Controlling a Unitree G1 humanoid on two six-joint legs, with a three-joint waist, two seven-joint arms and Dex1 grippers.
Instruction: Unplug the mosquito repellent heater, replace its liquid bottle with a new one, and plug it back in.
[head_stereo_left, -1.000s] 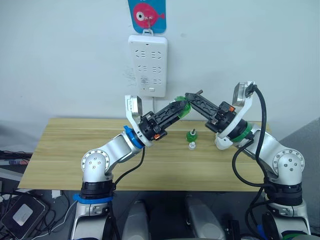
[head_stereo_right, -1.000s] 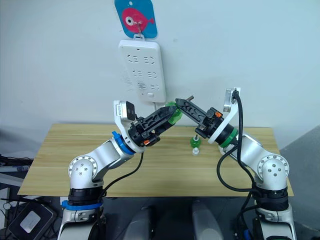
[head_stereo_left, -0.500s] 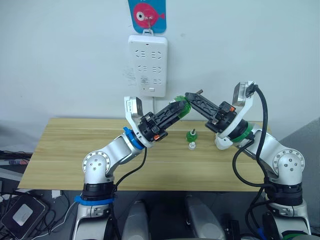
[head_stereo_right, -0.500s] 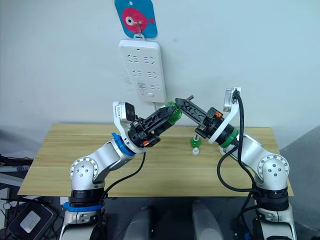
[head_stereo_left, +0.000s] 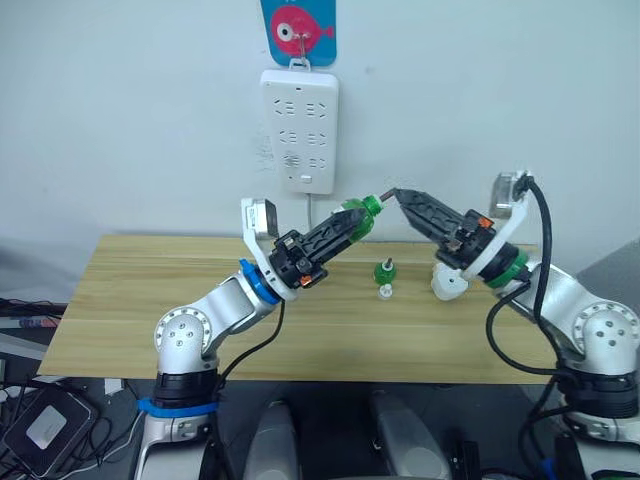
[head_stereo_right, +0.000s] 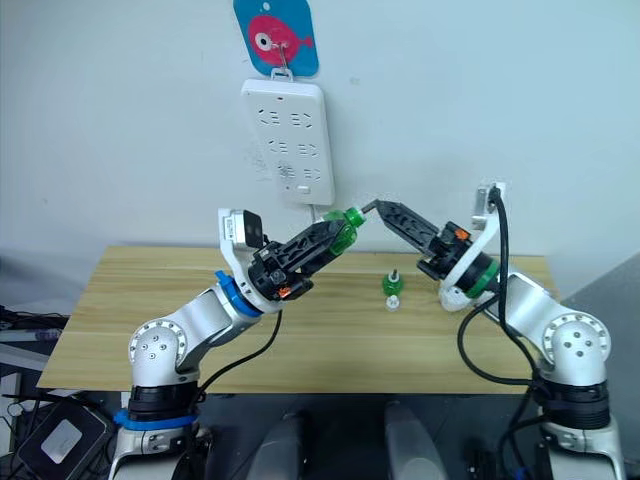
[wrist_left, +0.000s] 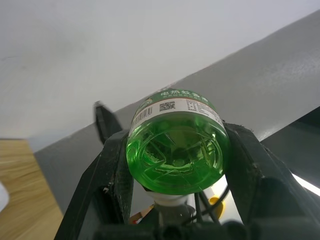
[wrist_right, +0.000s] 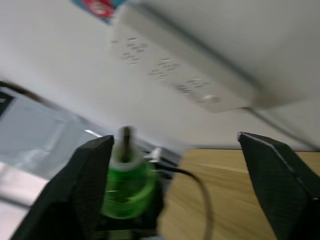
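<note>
My left gripper (head_stereo_left: 350, 220) is shut on a green liquid bottle (head_stereo_left: 360, 212) and holds it in the air over the table, neck tilted up to the right. The bottle's round base (wrist_left: 177, 150) sits between both fingers in the left wrist view. My right gripper (head_stereo_left: 398, 195) stands open, its tips just right of the bottle's neck (wrist_right: 125, 137), with nothing between them. The white mosquito repellent heater (head_stereo_left: 447, 285) lies on the table under my right wrist. A second small green bottle (head_stereo_left: 381, 271) stands upright at mid-table behind a small white cap (head_stereo_left: 383, 292).
A long white power strip (head_stereo_left: 299, 130) hangs on the wall under a blue fish card (head_stereo_left: 298, 28), its cord dropping behind the table. The wooden table (head_stereo_left: 130, 300) has bare room at its left and front.
My right gripper has opened and drawn back to the right, off the bottle's neck. The left gripper keeps hold of the green bottle. The camera has shifted slightly.
</note>
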